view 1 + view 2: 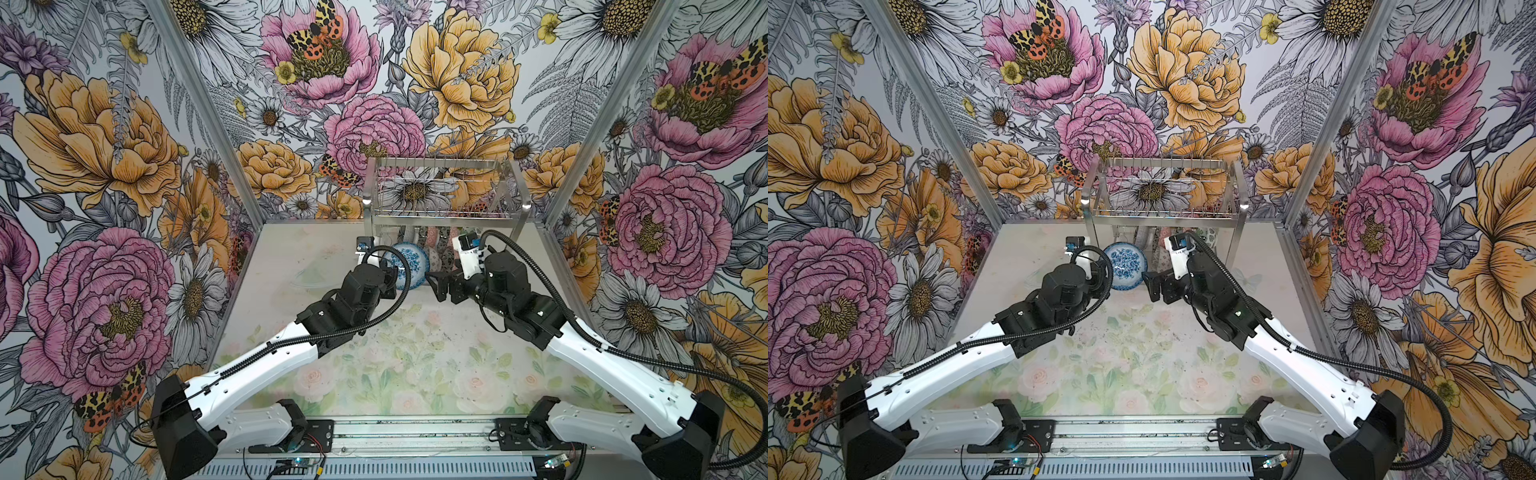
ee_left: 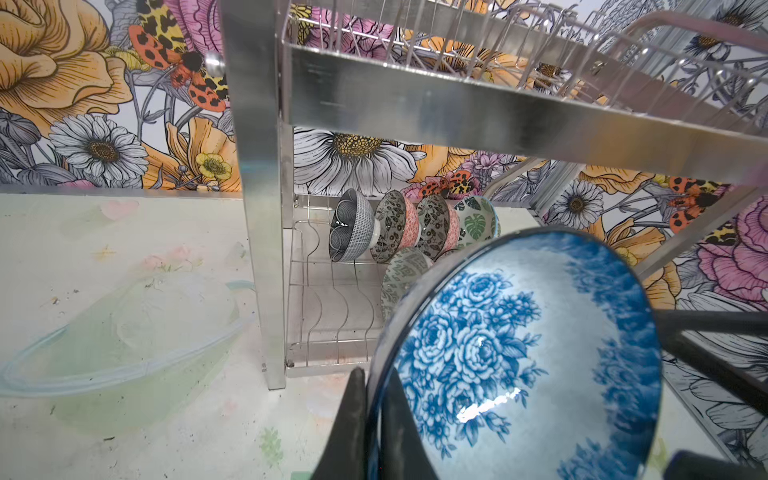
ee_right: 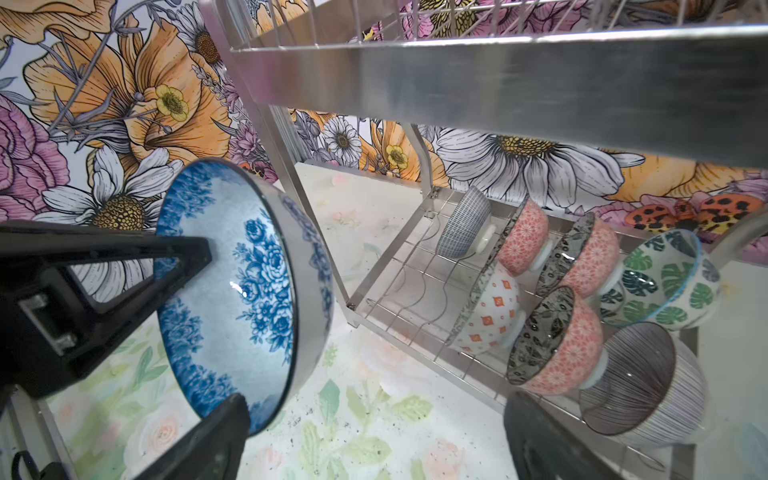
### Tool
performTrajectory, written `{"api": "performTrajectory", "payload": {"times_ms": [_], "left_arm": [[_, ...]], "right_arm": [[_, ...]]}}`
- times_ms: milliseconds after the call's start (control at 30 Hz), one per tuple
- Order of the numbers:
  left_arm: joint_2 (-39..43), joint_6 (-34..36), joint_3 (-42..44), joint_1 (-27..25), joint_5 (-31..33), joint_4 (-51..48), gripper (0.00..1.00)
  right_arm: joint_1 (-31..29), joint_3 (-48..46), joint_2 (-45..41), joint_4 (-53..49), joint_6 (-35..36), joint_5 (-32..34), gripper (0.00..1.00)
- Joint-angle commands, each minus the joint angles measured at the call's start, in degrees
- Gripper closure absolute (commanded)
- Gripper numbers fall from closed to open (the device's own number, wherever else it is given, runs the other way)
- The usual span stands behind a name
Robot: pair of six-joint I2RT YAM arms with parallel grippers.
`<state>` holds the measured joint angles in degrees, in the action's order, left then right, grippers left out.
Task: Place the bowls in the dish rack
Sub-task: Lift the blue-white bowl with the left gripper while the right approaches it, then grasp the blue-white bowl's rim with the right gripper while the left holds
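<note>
A blue floral bowl (image 1: 406,266) (image 1: 1124,266) (image 2: 519,353) (image 3: 232,282) is held on edge, above the table, just in front of the dish rack (image 1: 442,216) (image 1: 1163,214) (image 2: 457,104) (image 3: 540,83). My left gripper (image 2: 374,372) is shut on its rim, one finger inside and one outside. My right gripper (image 1: 436,284) (image 1: 1152,284) (image 3: 376,401) stands open just to the right of the bowl, nothing between its fingers. Several patterned bowls (image 2: 415,228) (image 3: 573,332) stand on edge in two rows on the rack's lower shelf. The upper tier holds nothing.
A faint translucent pale-green bowl shape (image 2: 124,340) (image 1: 309,278) lies on the table left of the rack's front leg (image 2: 259,249). The rack's lower shelf has open wire slots (image 2: 332,299) at its left end. Flowered walls close in on three sides.
</note>
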<state>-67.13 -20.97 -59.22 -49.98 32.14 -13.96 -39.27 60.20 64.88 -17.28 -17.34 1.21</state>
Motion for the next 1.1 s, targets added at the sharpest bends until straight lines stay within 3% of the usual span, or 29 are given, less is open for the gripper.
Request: {"api": "performTrajectory", "payload": {"times_ms": [0, 167, 400, 700, 1033, 1067], "left_arm": [[0.05, 1.04, -1.14, -0.26, 1.44, 5.92, 1.00], [0.16, 1.09, -0.99, -0.65, 1.18, 7.19, 1.00], [1.42, 1.37, -0.59, -1.39, 1.52, 7.80, 1.00], [2.36, 0.89, 0.80, -1.70, 1.27, 8.14, 1.00], [4.74, 1.06, 1.75, -0.61, 1.76, 6.42, 1.00], [5.06, 1.03, 1.66, -0.02, 1.31, 5.36, 0.96]], "right_arm": [[-1.20, 2.78, 1.31, 3.47, -2.58, 0.90, 0.05], [-1.93, 3.51, 3.40, 4.92, -4.00, 3.75, 0.15], [-2.47, 4.54, 7.21, 8.88, -6.47, 5.19, 0.42], [-3.78, 6.06, 9.74, 10.80, -7.38, 6.55, 1.00], [-4.49, 6.40, 9.58, 10.49, -6.68, 9.19, 1.00], [-4.49, 6.41, 9.61, 10.28, -6.52, 9.80, 1.00]]}}
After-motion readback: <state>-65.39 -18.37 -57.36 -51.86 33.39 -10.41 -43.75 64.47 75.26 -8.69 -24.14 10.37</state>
